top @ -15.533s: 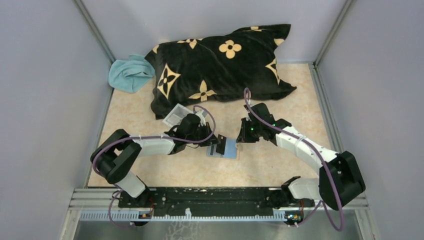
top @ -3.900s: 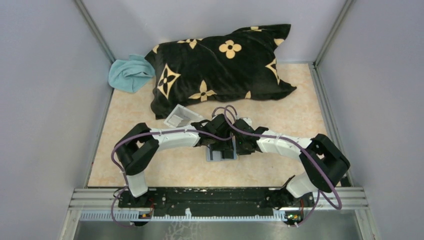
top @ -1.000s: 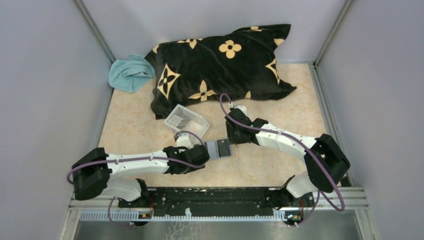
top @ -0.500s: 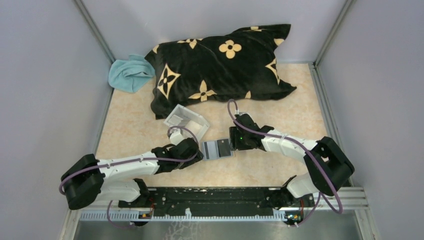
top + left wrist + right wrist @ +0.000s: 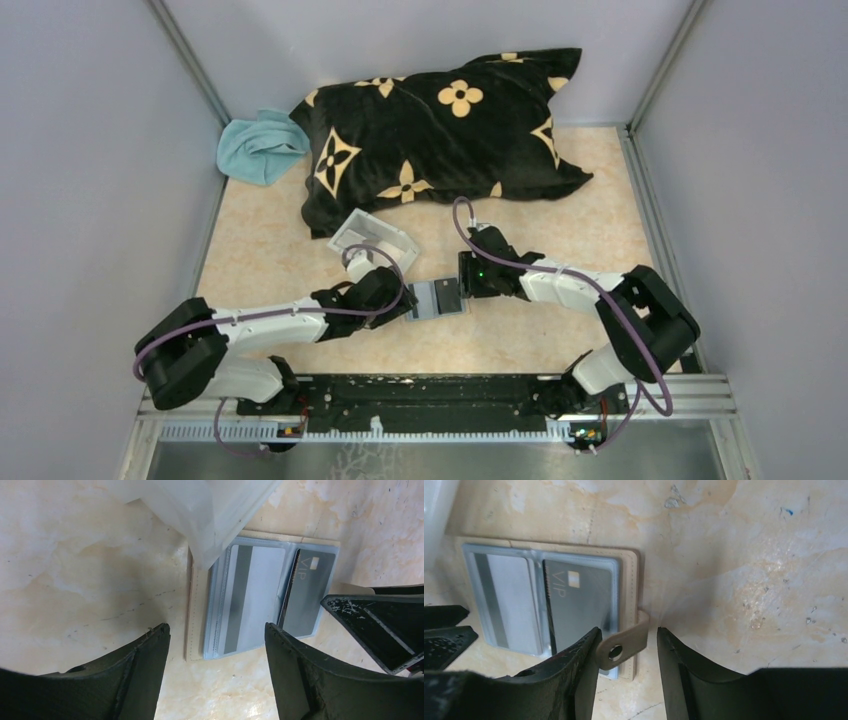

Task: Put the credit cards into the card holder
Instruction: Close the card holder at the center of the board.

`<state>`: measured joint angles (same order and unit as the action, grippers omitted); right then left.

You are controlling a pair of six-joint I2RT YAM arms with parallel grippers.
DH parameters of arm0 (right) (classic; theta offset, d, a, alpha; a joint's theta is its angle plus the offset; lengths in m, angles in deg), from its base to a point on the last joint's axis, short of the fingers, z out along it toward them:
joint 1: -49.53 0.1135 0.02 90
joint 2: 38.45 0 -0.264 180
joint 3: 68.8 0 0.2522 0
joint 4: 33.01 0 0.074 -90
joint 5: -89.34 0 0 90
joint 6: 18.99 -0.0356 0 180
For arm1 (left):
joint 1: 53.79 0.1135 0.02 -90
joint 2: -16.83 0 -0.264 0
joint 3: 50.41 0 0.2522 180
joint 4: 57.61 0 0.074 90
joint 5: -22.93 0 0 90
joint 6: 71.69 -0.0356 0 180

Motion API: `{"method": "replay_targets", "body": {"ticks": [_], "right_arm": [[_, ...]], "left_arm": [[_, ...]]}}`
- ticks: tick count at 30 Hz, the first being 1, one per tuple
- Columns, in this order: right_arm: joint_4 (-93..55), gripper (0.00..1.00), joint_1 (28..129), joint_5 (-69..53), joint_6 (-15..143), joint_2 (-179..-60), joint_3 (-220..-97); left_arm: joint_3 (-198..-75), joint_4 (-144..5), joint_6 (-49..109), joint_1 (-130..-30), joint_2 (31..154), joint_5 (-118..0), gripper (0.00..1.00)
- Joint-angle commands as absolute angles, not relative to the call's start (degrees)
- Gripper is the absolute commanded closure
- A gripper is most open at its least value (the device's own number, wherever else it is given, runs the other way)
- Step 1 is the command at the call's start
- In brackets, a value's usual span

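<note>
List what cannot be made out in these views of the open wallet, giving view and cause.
Left wrist view: a corner of the clear plastic tray covers a corner of the open tan folding wallet.
Right wrist view: the right tool's finger hides the wallet's near edge beside its snap tab.
Wrist views: the dark grey plastic card's print beyond "VIP" is too small.
Top view: the left tool crowds the wallet; the card's print is too small to read.

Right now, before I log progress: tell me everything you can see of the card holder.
The card holder lies open and flat on the marbled table, tan outside, with clear-grey pockets inside. One pocket holds a silvery striped card, the other a dark VIP card. Its tab with snap stud sits between the right gripper's open jaws; contact is unclear. A clear tray sits at one corner.
</note>
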<state>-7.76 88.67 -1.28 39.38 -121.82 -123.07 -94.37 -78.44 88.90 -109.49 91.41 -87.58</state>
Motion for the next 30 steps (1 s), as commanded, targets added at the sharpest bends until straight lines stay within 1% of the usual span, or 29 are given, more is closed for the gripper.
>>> {"method": "replay_targets", "body": {"ticks": [1,7,10,14,19,30], "right_arm": [[-11.4,0.56,87.7,-1.9,39.9,-122.5,-121.8],[-12.5,0.68,87.5,-2.4,39.5,-122.8,-121.7],[-12.7,0.76,87.5,-2.6,39.2,-121.7,-121.8],[-11.9,0.83,87.5,-2.5,38.9,-119.5,-122.5],[-10.6,0.86,87.5,-2.7,38.2,-116.7,-123.6],[-8.1,0.88,88.8,-3.8,37.0,-114.7,-127.4]], "left_arm": [[-92.2,-79.5,87.4,-108.7,94.5,-84.9,0.23],[-91.6,-76.6,86.2,-108.0,97.1,-83.3,0.23],[-91.6,-75.1,85.3,-107.8,98.2,-82.7,0.24],[-91.0,-72.5,84.3,-107.5,98.7,-81.5,0.24],[-90.8,-70.4,82.8,-107.4,100.0,-79.7,0.25],[-89.6,-66.8,81.8,-107.3,100.8,-77.0,0.29]]}}
